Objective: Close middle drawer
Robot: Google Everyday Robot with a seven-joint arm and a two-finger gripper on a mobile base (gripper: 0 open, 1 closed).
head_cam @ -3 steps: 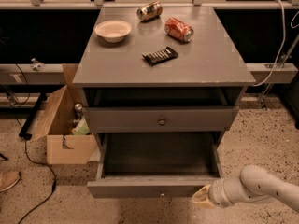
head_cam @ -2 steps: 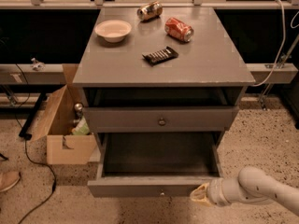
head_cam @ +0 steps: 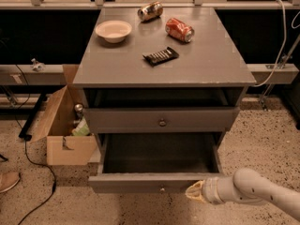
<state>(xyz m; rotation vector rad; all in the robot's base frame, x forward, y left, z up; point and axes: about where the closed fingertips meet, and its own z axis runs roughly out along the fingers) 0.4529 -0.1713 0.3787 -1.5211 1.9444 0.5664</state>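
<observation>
The middle drawer (head_cam: 140, 182) of the grey cabinet stands pulled far out, its bare grey inside (head_cam: 159, 153) open to view and a tiny knob (head_cam: 162, 189) at the centre of its flat front. My gripper (head_cam: 194, 191), cream-coloured at the end of a pale arm (head_cam: 253, 191), comes in from the lower right. Its tip is at the right part of the drawer's front, touching or almost touching it.
Above is a taller drawer front with a brass knob (head_cam: 162, 123), slightly out. The cabinet top (head_cam: 211, 60) holds a white bowl (head_cam: 113, 30), two cans (head_cam: 150, 11) (head_cam: 179, 29) and a dark snack bar (head_cam: 161, 56). An open cardboard box (head_cam: 63, 125) stands on the floor at left.
My gripper has moved a little left, closer against the drawer's front. The drawer looks a little less far out than before.
</observation>
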